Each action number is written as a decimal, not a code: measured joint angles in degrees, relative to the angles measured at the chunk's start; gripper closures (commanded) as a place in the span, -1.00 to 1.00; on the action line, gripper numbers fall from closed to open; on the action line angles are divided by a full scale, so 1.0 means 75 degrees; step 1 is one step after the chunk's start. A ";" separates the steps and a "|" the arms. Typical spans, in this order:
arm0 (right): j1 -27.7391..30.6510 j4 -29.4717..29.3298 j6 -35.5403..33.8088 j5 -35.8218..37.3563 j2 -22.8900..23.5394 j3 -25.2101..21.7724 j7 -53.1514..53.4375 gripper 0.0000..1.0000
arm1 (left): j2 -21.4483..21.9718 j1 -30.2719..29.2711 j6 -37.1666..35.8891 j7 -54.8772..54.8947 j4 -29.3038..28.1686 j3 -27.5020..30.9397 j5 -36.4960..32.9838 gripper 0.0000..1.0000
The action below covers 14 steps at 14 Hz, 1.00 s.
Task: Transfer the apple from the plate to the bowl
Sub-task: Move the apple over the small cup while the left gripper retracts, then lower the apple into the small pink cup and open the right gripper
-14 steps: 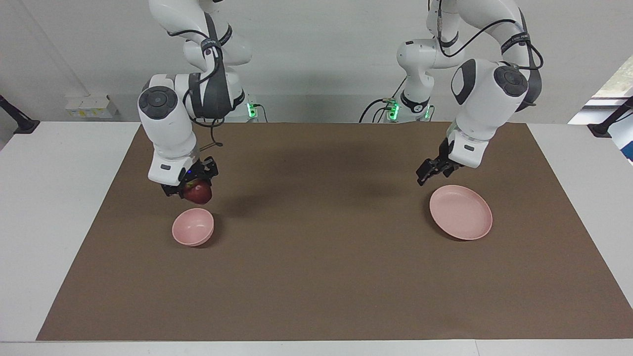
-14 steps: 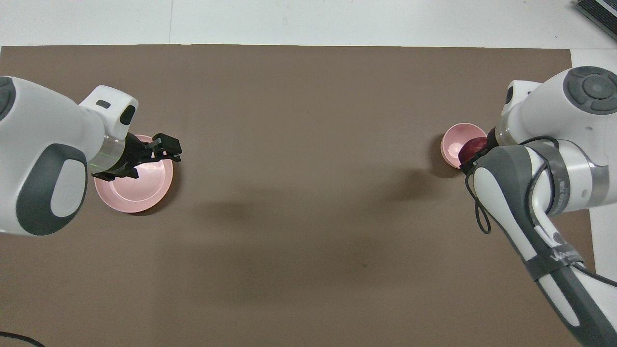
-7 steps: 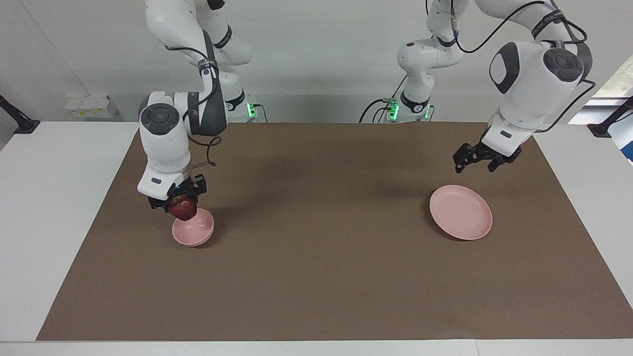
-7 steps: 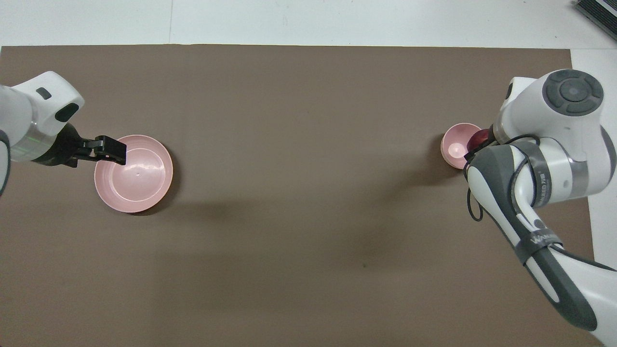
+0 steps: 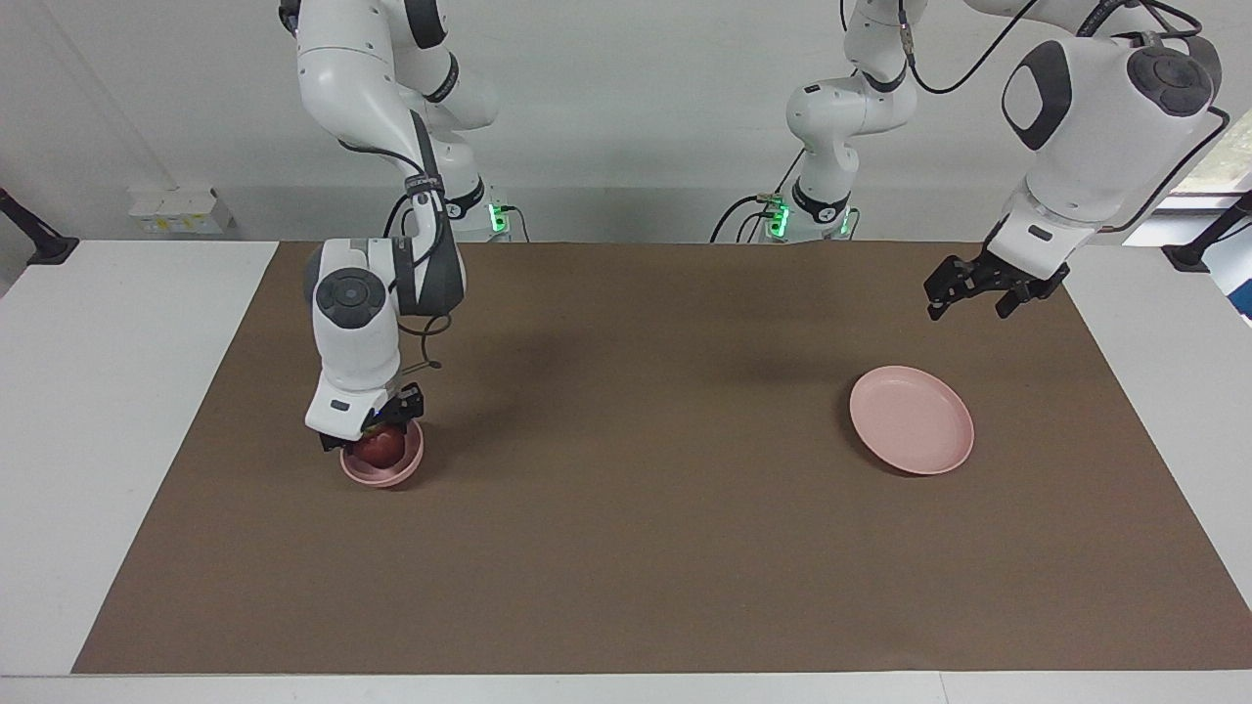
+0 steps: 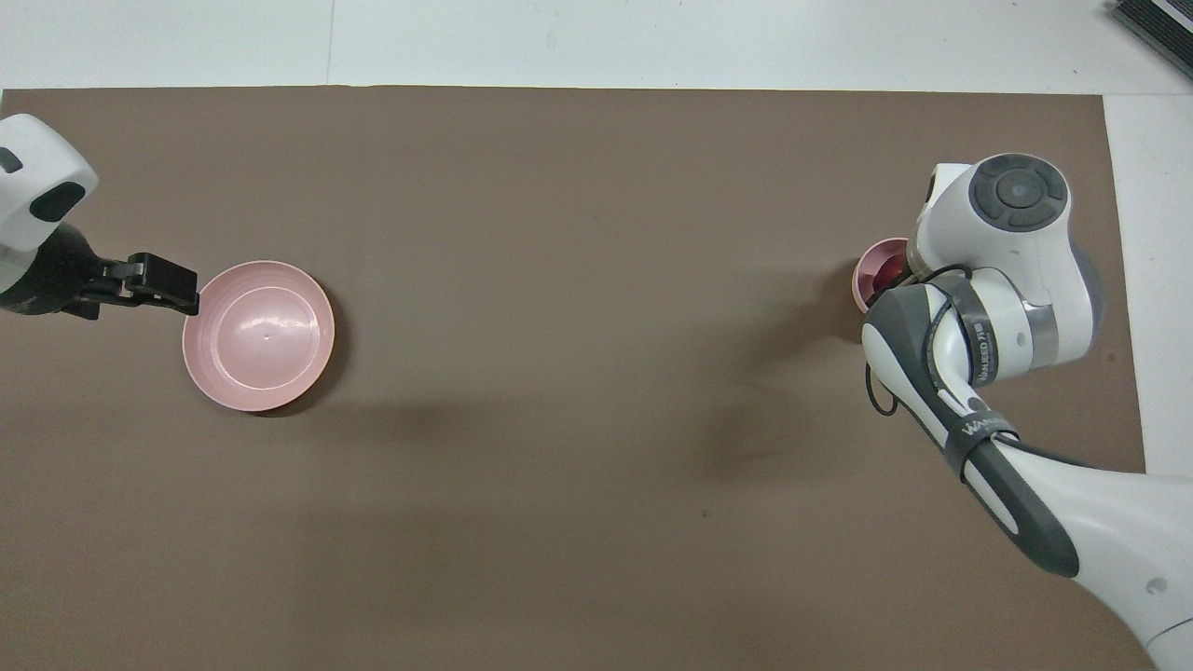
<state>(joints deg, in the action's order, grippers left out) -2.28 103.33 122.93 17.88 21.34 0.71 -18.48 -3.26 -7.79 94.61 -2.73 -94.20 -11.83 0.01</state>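
The right gripper clasps the small round dark red apple inside the deep pale pink bowl. At three o'clock in the facing view lies the flat, smooth pink plate; the left gripper hovers apart, fingers spread, empty.

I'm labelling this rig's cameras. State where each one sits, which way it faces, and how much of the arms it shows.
Facing view: high across the table, looking at the robots; shows both arms except their cut-off tops, the right gripper at the apple in the bowl, the left gripper raised.
Overhead view: above the robots' end, looking steeply down and forward; shows the left gripper by the plate and the right arm's wrist and forearm.
Shared: plate, bowl, apple, brown mat, turned half a turn.
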 measured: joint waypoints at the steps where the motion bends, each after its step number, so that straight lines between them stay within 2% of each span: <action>1: 0.0004 -0.0022 0.0000 0.0069 0.0000 -0.0001 0.0000 -1.00 | 0.0000 -0.0006 0.0000 0.0028 0.0000 0.0000 0.0003 -1.00; 6: -0.0019 -0.0306 -0.0073 0.0152 -0.0012 0.0004 0.0000 -1.00 | -0.0002 0.0041 0.0000 0.0070 0.0004 -0.0070 0.0006 -1.00; 8: -0.0040 -0.0504 -0.0364 0.0151 -0.0042 0.0009 0.0000 -1.00 | 0.0011 0.0386 -0.0002 0.0082 0.0058 0.0265 0.0006 -1.00; 10: -0.0049 -0.0741 -0.0874 -0.0094 -0.0118 0.0041 0.0012 -1.00 | 0.0110 0.0990 -0.0039 0.0177 0.0164 0.0863 0.0010 -1.00; 12: -0.0055 -0.1118 -0.1660 -0.0811 -0.0277 0.0049 0.0018 -1.00 | 0.0301 0.1465 -0.0224 0.0388 0.0219 0.1289 0.0010 -1.00; 14: -0.0044 -0.1636 -0.2688 -0.1343 -0.0481 0.0039 0.0154 -1.00 | 0.0531 0.1551 -0.0473 0.0669 0.0225 0.1436 0.0010 -1.00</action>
<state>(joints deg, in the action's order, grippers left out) -2.61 91.06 102.77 7.81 17.73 0.99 -17.33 0.72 3.84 91.06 2.29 -92.51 -1.07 0.08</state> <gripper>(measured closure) 0.000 0.000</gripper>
